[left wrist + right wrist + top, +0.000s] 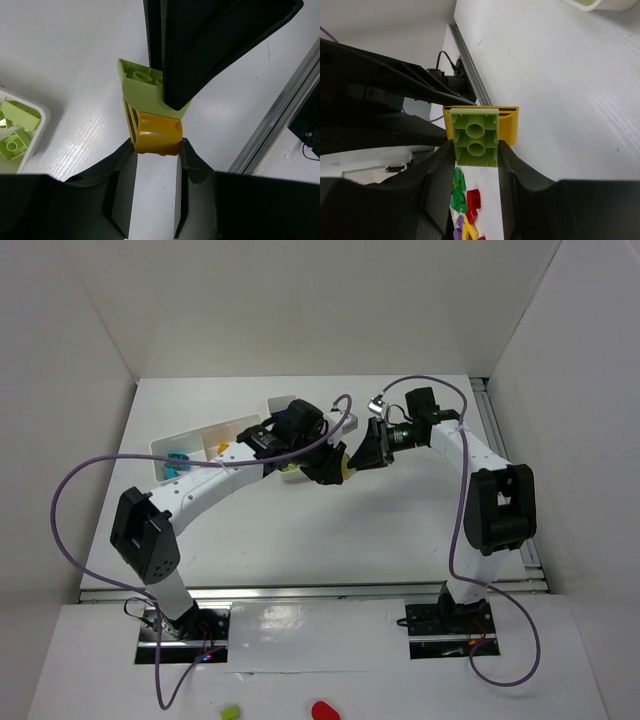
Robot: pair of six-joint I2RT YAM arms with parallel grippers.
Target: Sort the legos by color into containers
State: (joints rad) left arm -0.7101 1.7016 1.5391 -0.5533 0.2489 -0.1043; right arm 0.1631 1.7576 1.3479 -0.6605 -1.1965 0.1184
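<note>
A two-brick clump hangs above the table between both arms: a lime green lego [476, 137] stuck to a yellow-orange lego [157, 134]. My right gripper [476, 150] is shut on the green brick's sides. From the opposite side my left gripper [156, 147] pinches the yellow brick at its fingertips. From above, the left gripper [325, 466] and right gripper [368, 452] meet nose to nose. The narrow white container [160, 452] at back left holds a cyan lego [177, 462] and a yellow one [214, 448]. A wider container [283, 404] is mostly hidden by the left arm.
A white tray corner [42, 120] with lime green bricks [20, 114] lies left of the clump. A metal rail [280, 122] runs along the table's right edge. Loose red, green, purple and yellow bricks [470, 207] show between the right fingers.
</note>
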